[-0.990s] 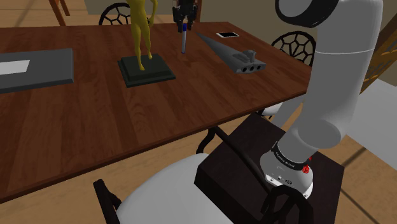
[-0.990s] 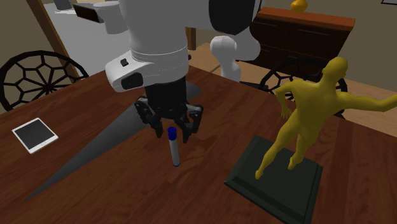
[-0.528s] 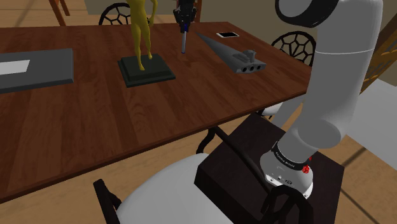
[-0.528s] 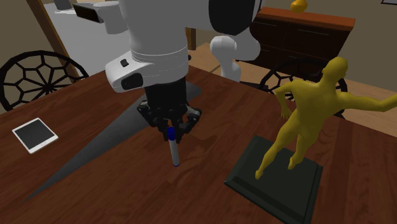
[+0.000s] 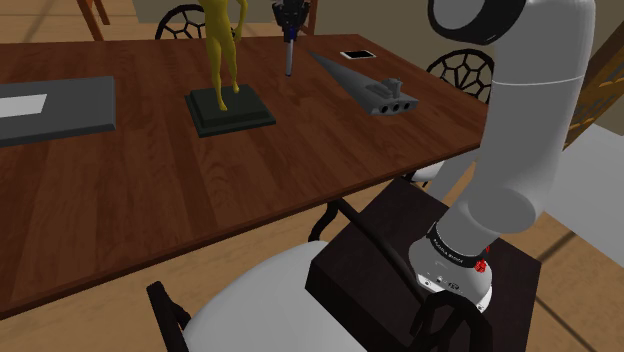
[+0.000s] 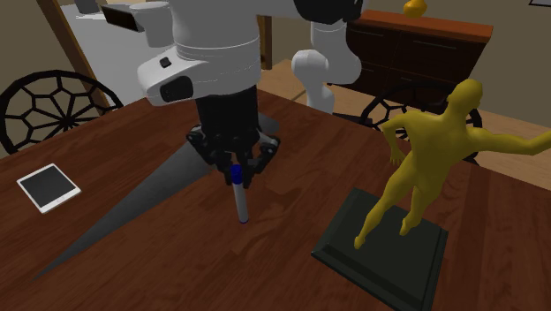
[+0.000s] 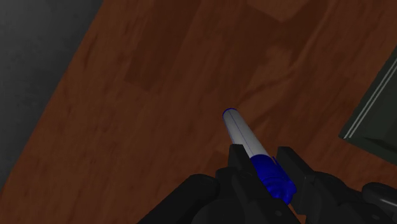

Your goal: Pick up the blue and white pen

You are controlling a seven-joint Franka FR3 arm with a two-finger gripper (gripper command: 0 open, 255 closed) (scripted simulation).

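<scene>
The shoulder view takes in part of the brown worktop [image 5: 150, 190], with a dark slab [image 5: 55, 108] at the left edge of the frame, a white seat [image 5: 260, 300] at the bottom and the arm's stand [image 5: 420, 270] at the lower right. The second exterior view looks from much closer and adds a dark sideboard [image 6: 424, 44] at the upper right, behind the worktop. The wrist view alone shows the grip from above. In the shoulder view, the pen [image 5: 288, 58] hangs upright at the top centre, between a yellow figure [image 5: 222, 50] on a dark base [image 5: 232, 108] to its left and a grey cone [image 5: 360, 82] to its right. A small white tablet [image 5: 357, 54] lies past the cone. In the closer view the figure stands at the right and the cone runs toward the lower left, both near the pen but apart from it. A web-backed chair [image 6: 44, 97] shows at the left edge. The claw [image 6: 236, 174] is closed nearly all the way, its two fingers clamping the blue cap, so the white barrel points down at the wood. Whether the tip touches the worktop cannot be told.
</scene>
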